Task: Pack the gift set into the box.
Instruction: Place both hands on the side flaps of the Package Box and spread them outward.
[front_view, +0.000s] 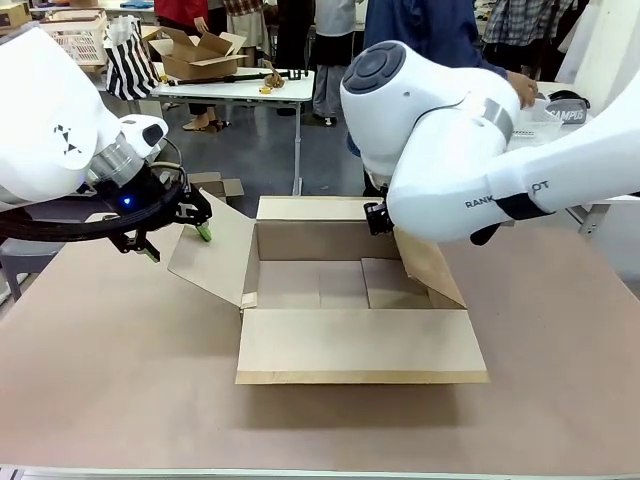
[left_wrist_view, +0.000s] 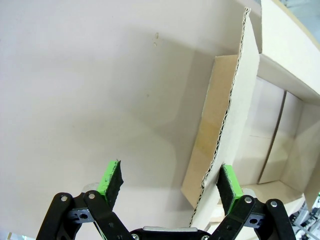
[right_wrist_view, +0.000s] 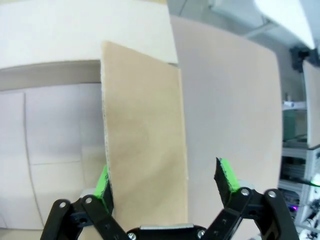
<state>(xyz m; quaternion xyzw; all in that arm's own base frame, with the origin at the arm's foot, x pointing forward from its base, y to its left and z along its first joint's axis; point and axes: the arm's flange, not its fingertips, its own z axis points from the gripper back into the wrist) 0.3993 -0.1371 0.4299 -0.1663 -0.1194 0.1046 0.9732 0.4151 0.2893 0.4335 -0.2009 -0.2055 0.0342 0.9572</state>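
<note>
While both arms attend its side flaps, the box (front_view: 320, 240) stands open and bare inside at the middle of the tabletop (front_view: 100, 380).
Step, as you may judge it: clearing the mouth before loading. Entry one, left gripper (left_wrist_view: 170, 180): fingers spread wide, straddling the corrugated edge of the left flap (front_view: 212, 250), gripping nothing. Entry two, right gripper (right_wrist_view: 165, 182): fingers equally wide, right flap (front_view: 430, 265) standing between them, not pinched. Next move calls for you to press or clamp each flap outward; the right one appears to lean inward. Hard to read: a pale container (front_view: 540, 120) by the person's hand (front_view: 520, 88), possibly the gift set, too cut off by the right arm to confirm.
</note>
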